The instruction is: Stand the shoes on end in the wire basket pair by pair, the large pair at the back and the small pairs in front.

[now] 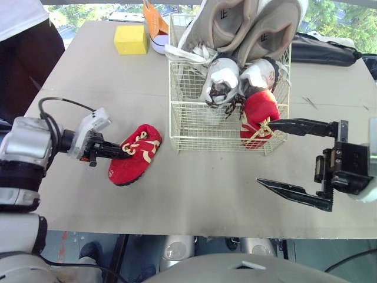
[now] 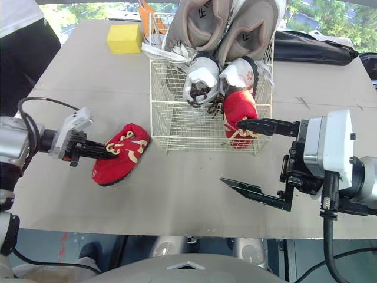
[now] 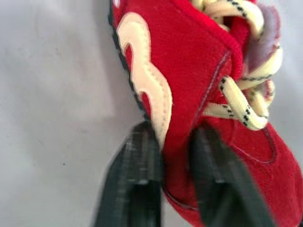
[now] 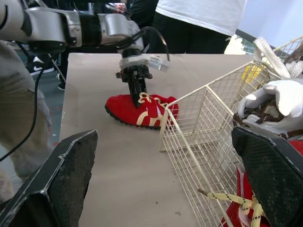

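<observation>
At far left, a person's dark trousers were seen at the desk edge. The left jaws were closed on the side edge of a loose red shoe, which lay on its sole on the desk, just left of the wire basket. A yellow block sat at the back left, well apart. In the basket, the large grey pair was stood on end at the back, a small white pair in front of it, and one red shoe at the front right corner. The right jaws were spread wide and empty; one finger was held level with that corner, contact not clear. A black bag lay at the back right.
</observation>
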